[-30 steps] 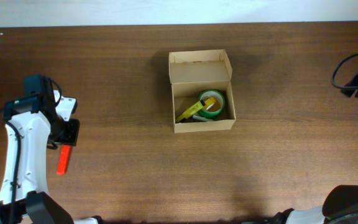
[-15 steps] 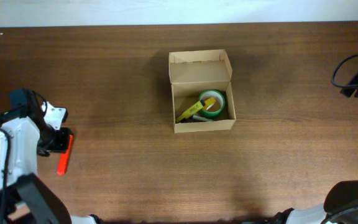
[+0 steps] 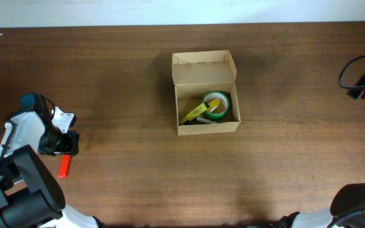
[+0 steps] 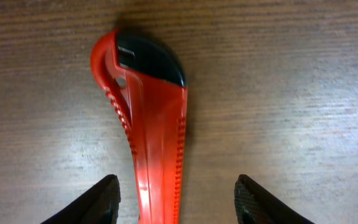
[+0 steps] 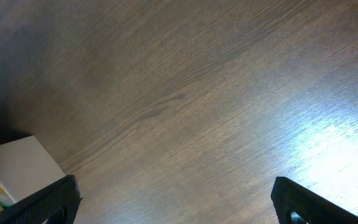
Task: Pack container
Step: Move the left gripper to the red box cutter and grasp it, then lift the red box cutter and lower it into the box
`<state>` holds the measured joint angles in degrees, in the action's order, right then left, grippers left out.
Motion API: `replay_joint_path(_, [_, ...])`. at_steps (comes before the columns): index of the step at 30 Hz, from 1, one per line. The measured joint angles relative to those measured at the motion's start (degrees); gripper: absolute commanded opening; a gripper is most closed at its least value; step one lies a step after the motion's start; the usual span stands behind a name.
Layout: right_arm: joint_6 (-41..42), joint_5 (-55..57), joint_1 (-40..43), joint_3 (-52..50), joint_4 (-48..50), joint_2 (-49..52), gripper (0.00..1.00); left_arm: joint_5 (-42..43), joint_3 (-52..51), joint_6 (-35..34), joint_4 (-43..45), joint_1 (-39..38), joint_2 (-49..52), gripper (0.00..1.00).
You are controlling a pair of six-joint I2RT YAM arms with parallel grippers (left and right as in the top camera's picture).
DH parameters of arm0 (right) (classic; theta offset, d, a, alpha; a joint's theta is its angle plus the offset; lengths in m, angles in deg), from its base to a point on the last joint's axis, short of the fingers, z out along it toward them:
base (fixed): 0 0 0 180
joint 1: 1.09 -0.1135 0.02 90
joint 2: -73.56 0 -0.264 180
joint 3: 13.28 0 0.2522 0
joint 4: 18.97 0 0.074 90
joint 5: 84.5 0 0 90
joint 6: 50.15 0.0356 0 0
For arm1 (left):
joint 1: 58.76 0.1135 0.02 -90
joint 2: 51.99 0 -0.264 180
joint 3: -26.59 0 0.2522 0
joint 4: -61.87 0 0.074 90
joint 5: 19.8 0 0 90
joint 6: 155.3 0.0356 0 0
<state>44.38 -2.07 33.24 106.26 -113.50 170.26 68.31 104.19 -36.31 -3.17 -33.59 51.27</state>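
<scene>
Left gripper (image 4: 179, 198) is spread w/ the red cutter (image 4: 157, 124) between the tips, near left, not touching. Imo drop lower, center up, pinch mid-handle. Right gripper (image 5: 178, 202) wide open, empty. Box (image 3: 204, 68) far center, lid up.

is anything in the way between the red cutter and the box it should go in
Nothing visible. Bare table lies between the red cutter and the container, whose flap is folded back. A green tape roll sits inside.
</scene>
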Motion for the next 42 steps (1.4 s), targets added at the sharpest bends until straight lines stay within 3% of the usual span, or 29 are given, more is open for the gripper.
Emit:
replay_joint_path(17, [0.0,0.0,0.0,0.0,0.0,0.0,0.99,-1.2,0.2,2.1,3.6,0.0,4.2,0.52])
replay_joint_path(26, [0.0,0.0,0.0,0.0,0.0,0.0,0.99,-1.3,0.6,2.7,4.0,0.0,4.4,0.02])
replay_joint_path(36, [0.0,0.0,0.0,0.0,0.0,0.0,0.99,0.5,4.0,1.4,1.9,-0.1,6.1,0.02])
replay_joint_path(42, [0.0,0.0,0.0,0.0,0.0,0.0,0.99,2.1,12.3,0.4,-3.7,-2.7,7.6,0.02])
